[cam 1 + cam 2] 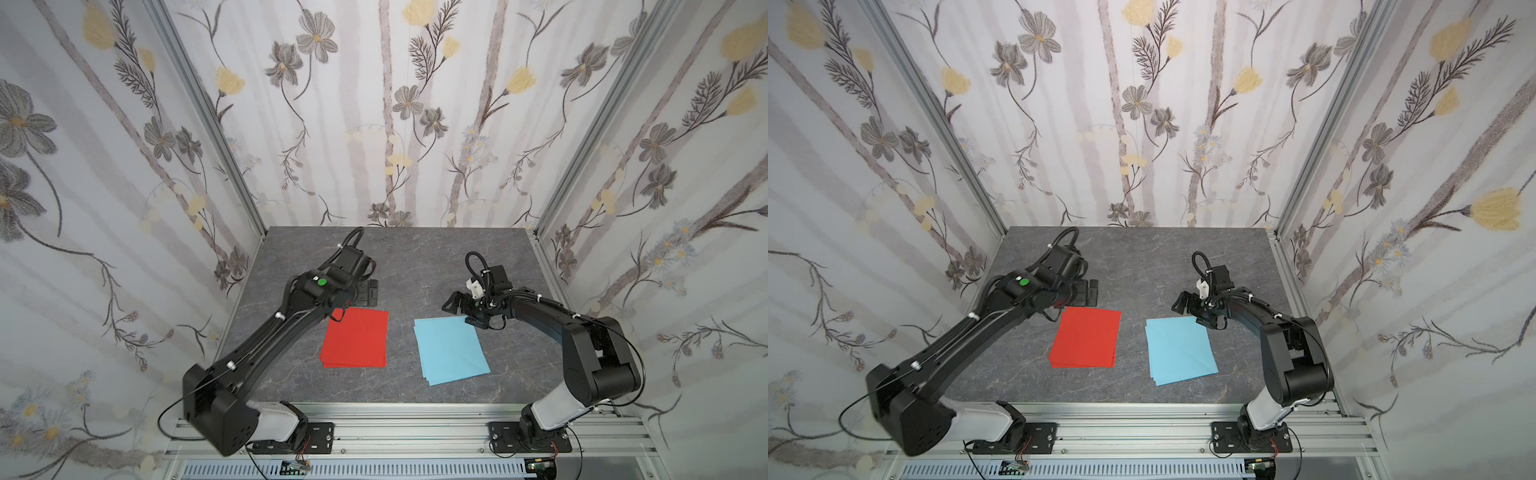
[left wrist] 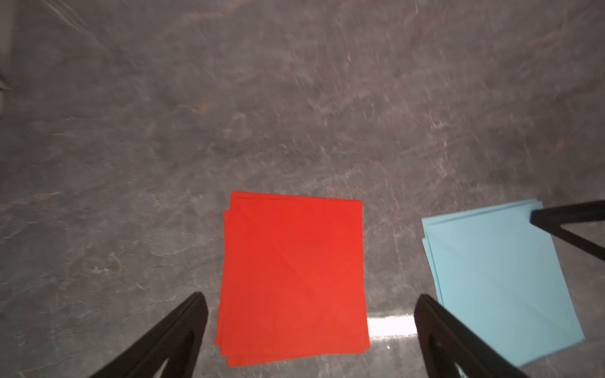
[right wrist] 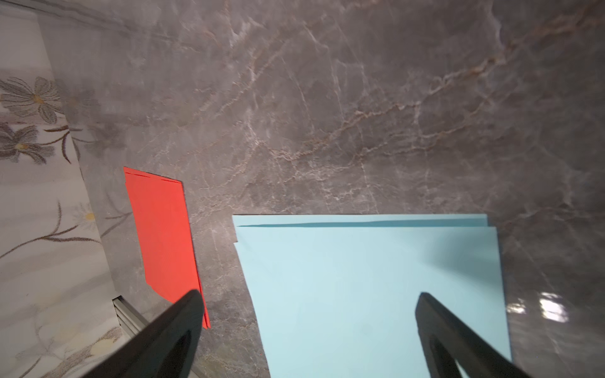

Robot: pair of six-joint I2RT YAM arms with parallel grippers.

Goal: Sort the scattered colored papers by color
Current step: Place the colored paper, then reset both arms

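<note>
The colored papers lie in two piles on the grey marble table. A pile of red sheets [image 1: 355, 338] [image 1: 1086, 338] lies left of centre, and a pile of light blue sheets [image 1: 451, 349] [image 1: 1181, 351] lies right of it. Each pile is slightly fanned at its edges. My left gripper [image 2: 309, 297] hangs open above the far edge of the red pile [image 2: 293, 278], holding nothing. My right gripper [image 3: 309, 296] [image 1: 461, 313] is open above the far corner of the blue pile [image 3: 370, 288], also with nothing in it.
Flowered walls close in the table [image 1: 415, 266] on the left, back and right. An aluminium rail [image 1: 415, 428] with both arm bases runs along the front edge. A strip of bare table separates the two piles.
</note>
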